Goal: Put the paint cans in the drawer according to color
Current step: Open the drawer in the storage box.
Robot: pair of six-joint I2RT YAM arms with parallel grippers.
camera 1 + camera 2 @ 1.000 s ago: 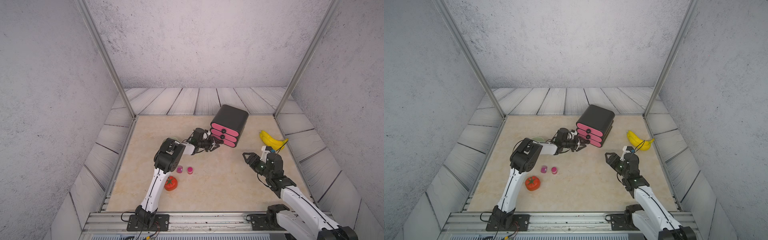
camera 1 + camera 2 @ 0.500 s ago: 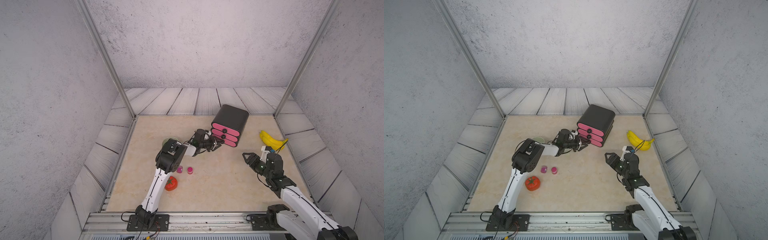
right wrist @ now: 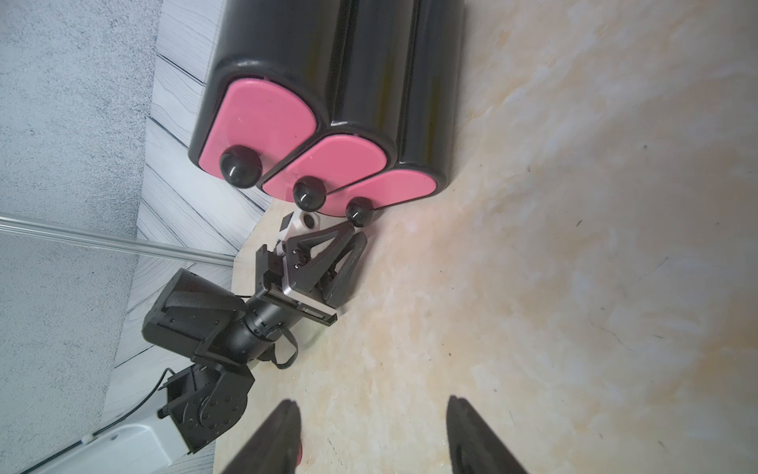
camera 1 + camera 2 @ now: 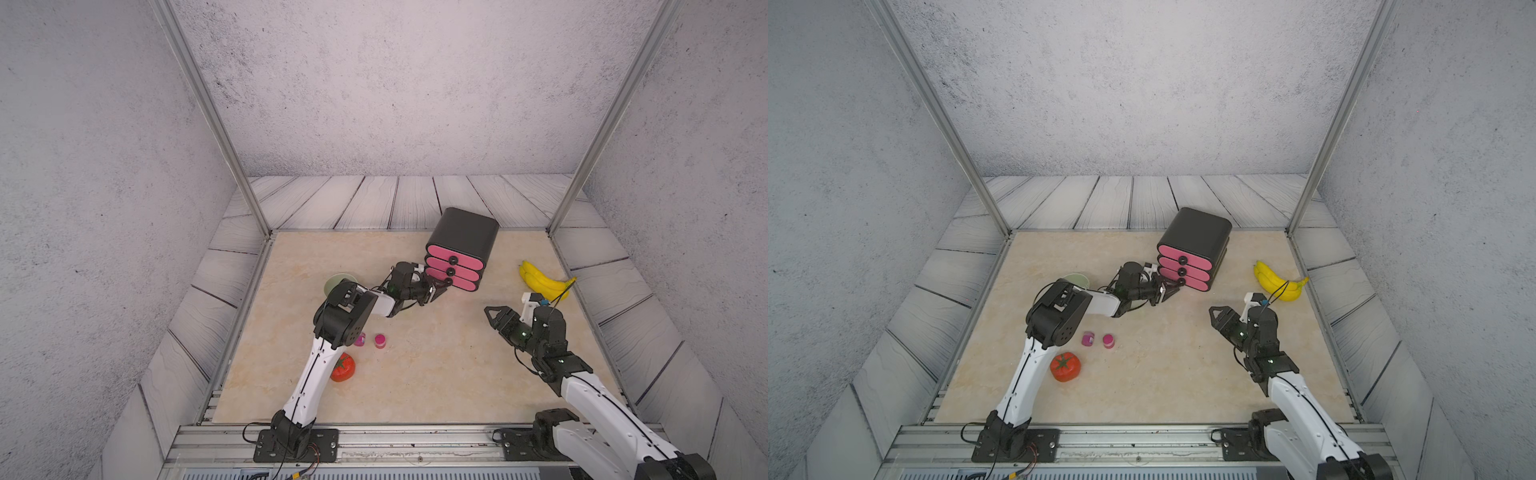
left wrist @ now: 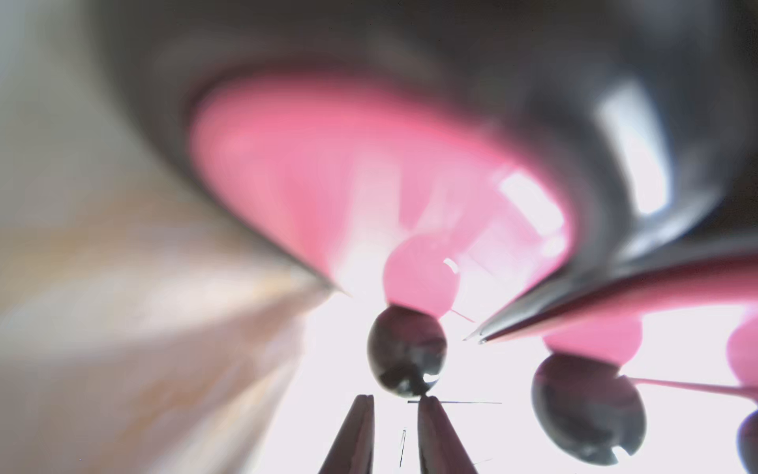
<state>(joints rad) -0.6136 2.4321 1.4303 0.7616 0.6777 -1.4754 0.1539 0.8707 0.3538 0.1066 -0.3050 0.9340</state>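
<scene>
Low in the frame, the left gripper [image 5: 393, 435], tips drawn nearly together, meets a black knob [image 5: 406, 357], perhaps touching it, on the blurred pink drawer [image 5: 328, 172].

Left arm [image 4: 309, 374], right arm [image 4: 598, 401]: white links, black joints.

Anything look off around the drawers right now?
Yes: the left claw is mostly shut with its tips just short of the bottom drawer's knob, not around it, so it looks like a missed grab.
</scene>
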